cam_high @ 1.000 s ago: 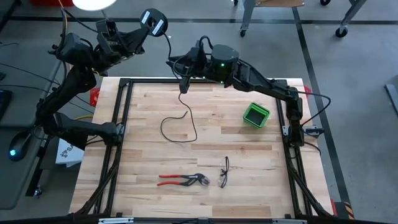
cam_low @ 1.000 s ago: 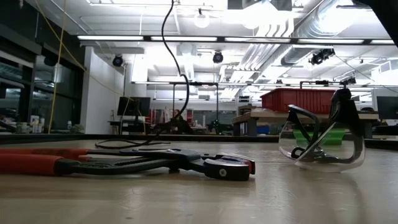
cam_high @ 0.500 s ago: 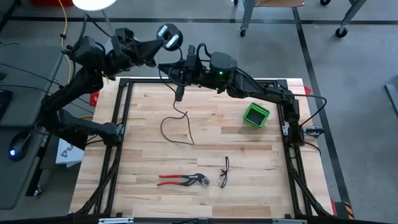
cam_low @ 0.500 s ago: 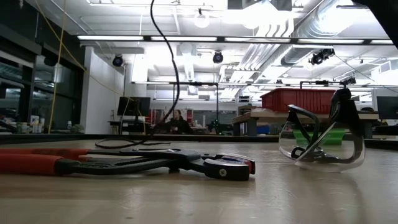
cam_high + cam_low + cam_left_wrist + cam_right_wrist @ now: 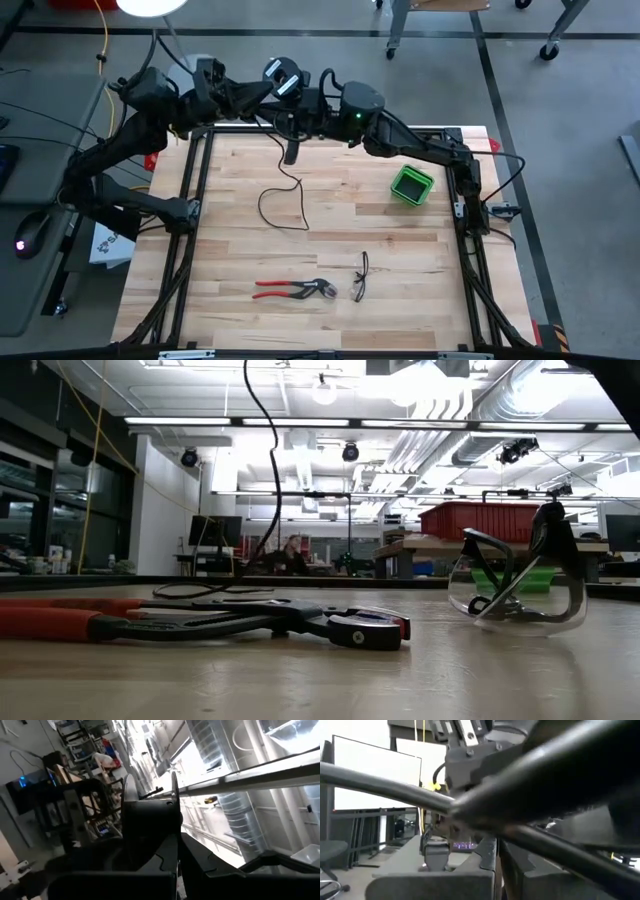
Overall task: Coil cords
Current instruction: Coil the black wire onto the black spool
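The cord (image 5: 283, 195) is thin and black. It hangs from the two grippers above the table's far edge, and its slack loop (image 5: 200, 592) lies on the wood. The thicker dark piece (image 5: 291, 151) beside the hanging stretch is part of my right gripper. My left gripper (image 5: 272, 86) is shut on the round black reel (image 5: 282, 76), held high beyond the far edge. My right gripper (image 5: 300, 103) is shut just beside the reel, where the cord's top end comes in. My left gripper holds the reel (image 5: 150, 815), which stands just beyond its shut fingers (image 5: 140, 870). The fingers come roughly level from the table's left. The reel is lifted clear of the table. My right gripper's fingers (image 5: 485, 865) are closed and come level from the table's right. The cord (image 5: 291, 130) hangs slack straight below them to the table. The pinch itself is hidden among the dark arm parts, so the exact spot on the cord cannot be told.
Red-handled pliers (image 5: 295, 289) and clear safety glasses (image 5: 360, 276) lie near the table's front. A green container (image 5: 411, 184) stands at the right. A black frame (image 5: 200, 180) borders the wooden top.
My left gripper has carried the reel toward the table's right, close up to my right gripper, rolling as it went. The hanging stretch of cord has swung slightly toward the left, while its loop has stayed on the table.
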Robot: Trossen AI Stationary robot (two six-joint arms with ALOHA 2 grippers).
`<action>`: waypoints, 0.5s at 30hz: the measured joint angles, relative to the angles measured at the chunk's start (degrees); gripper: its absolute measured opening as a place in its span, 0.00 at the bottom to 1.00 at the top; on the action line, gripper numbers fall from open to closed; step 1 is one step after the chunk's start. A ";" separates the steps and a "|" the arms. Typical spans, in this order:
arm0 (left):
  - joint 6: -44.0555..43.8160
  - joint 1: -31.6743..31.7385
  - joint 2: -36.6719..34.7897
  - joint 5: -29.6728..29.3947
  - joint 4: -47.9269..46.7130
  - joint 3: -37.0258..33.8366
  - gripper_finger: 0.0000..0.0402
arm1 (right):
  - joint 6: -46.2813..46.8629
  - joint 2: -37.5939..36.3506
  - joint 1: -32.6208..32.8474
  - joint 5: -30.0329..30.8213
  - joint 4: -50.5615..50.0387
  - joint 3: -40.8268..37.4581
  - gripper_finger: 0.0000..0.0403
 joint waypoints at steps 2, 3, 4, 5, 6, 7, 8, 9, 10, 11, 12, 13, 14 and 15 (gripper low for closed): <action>-1.43 -0.79 -0.04 -0.40 -0.27 0.00 0.00 | 0.45 0.00 -0.38 0.94 0.01 0.00 0.00; -2.13 -1.33 -0.08 -0.36 -0.26 0.02 0.00 | 0.47 0.00 -0.59 1.74 -0.07 0.00 0.00; -2.63 -1.95 -0.11 -0.34 -0.20 0.02 0.00 | 0.49 0.00 -0.87 2.51 0.05 0.00 0.00; -2.85 -2.64 -0.11 -0.32 -0.06 0.03 0.00 | 0.52 0.02 -1.09 2.94 0.39 0.00 0.00; -3.09 -3.35 -0.11 -0.28 -0.06 0.04 0.00 | 0.53 0.02 -1.31 3.08 0.86 0.00 0.00; -3.35 -4.02 -0.10 -0.32 -0.06 0.04 0.00 | 0.66 0.02 -1.41 3.35 1.21 0.00 0.00; -3.41 -4.63 -0.11 -0.49 -0.04 0.04 0.00 | 1.03 0.02 -1.59 3.57 1.66 0.00 0.00; -3.40 -5.21 -0.11 -0.87 0.08 0.04 0.00 | 1.50 0.02 -1.65 3.61 1.92 0.00 0.00; -3.40 -5.80 -0.19 -1.41 0.02 0.04 0.00 | 1.76 0.02 -1.71 3.45 2.17 0.00 0.00; -3.39 -6.39 -0.27 -2.00 0.00 0.04 0.00 | 1.80 0.02 -1.75 3.19 2.45 0.00 0.00; -3.39 -6.92 -0.33 -2.37 0.01 0.04 0.00 | 1.71 0.02 -1.75 3.06 2.91 0.00 0.00; -3.41 -7.30 -0.33 -2.51 0.07 0.04 0.00 | 1.39 0.02 -1.75 3.01 3.36 0.00 0.00; -3.63 -7.65 -0.35 -2.42 -0.04 0.04 0.00 | 0.83 0.02 -1.75 2.88 3.66 0.00 0.00; -4.15 -7.89 -0.44 -2.20 -0.37 0.04 0.00 | 0.40 0.02 -1.76 2.78 3.77 0.00 0.00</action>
